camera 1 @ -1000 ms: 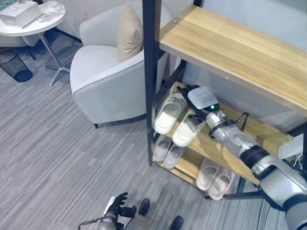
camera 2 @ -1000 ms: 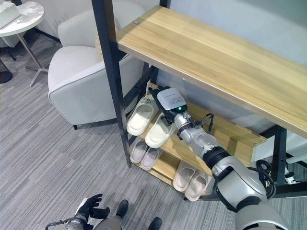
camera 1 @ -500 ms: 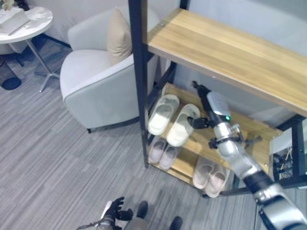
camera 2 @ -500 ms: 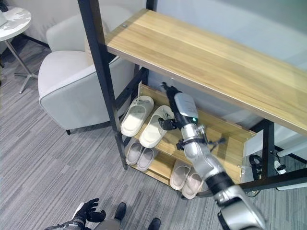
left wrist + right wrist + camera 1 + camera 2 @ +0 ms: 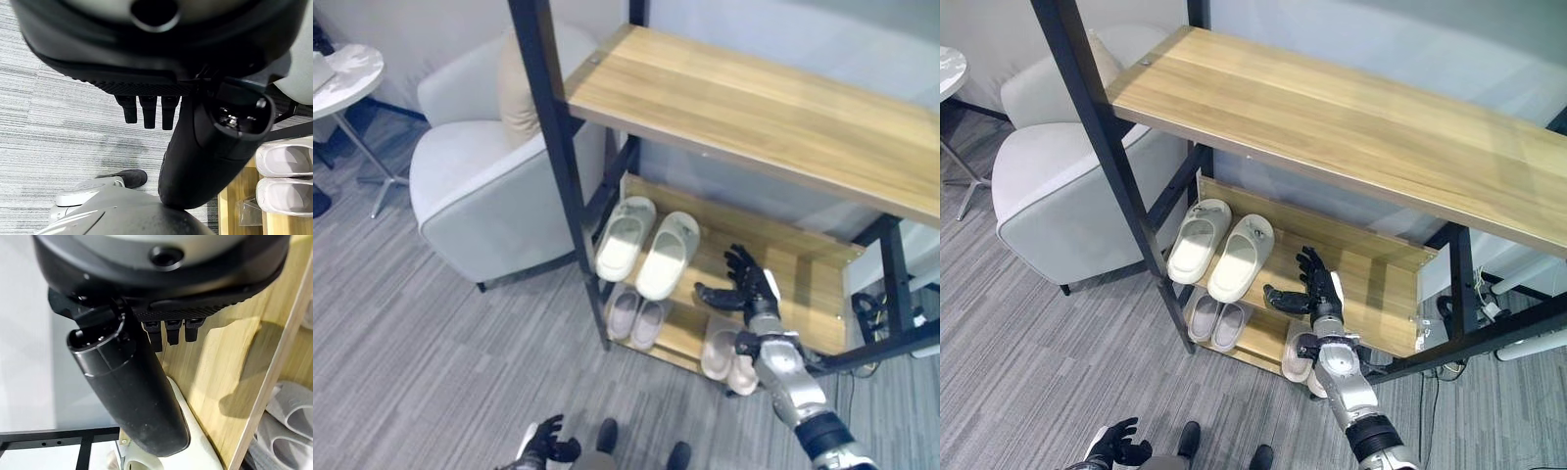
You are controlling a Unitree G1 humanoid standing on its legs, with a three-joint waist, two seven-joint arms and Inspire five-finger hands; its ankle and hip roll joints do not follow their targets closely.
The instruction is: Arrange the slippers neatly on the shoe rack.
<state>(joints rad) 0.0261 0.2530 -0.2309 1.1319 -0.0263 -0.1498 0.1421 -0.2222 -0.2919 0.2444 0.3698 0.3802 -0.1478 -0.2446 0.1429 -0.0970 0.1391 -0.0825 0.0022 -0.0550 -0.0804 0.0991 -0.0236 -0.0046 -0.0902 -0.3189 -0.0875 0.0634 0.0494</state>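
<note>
Right hand [image 5: 745,290] has pulled back off the pair of cream slip-on slippers [image 5: 646,247] since a second ago: then it was down on the right-hand slipper of the pair, half a second ago lifting away beside it, now it hangs in front of the middle shelf, clear of them, holding nothing. Fingers are spread and straight, thumb out to the side; the right wrist view agrees, nothing past the fingers but bare shelf wood. Whole picture has also shifted between frames, so the head camera moved; rack and slippers did not.

Cream pair now sits side by side at the left end of the middle wooden shelf [image 5: 803,284] of the black-framed wooden shoe rack [image 5: 553,147], toes pointing back, close together, roughly parallel, just beside the front post. Below it, on the bottom shelf, a smaller pale grey pair [image 5: 636,318] at the left and a pale pink pair [image 5: 720,354] to the right, part hidden by the right arm.

Left hand [image 5: 546,446] is low at the bottom of the head views, near the floor; its own wrist view shows fingers straight and thumb relaxed, nothing held.

Read: release is done, placement looks finished for this pair. All three pairs visible are on the rack and paired up. Grey carpet floor [image 5: 411,343] in view in front of the rack has no loose slippers. Pale grey armchair [image 5: 480,186] stands left of the rack. Likely near the end of the task, unless more slippers are out of view.
</note>
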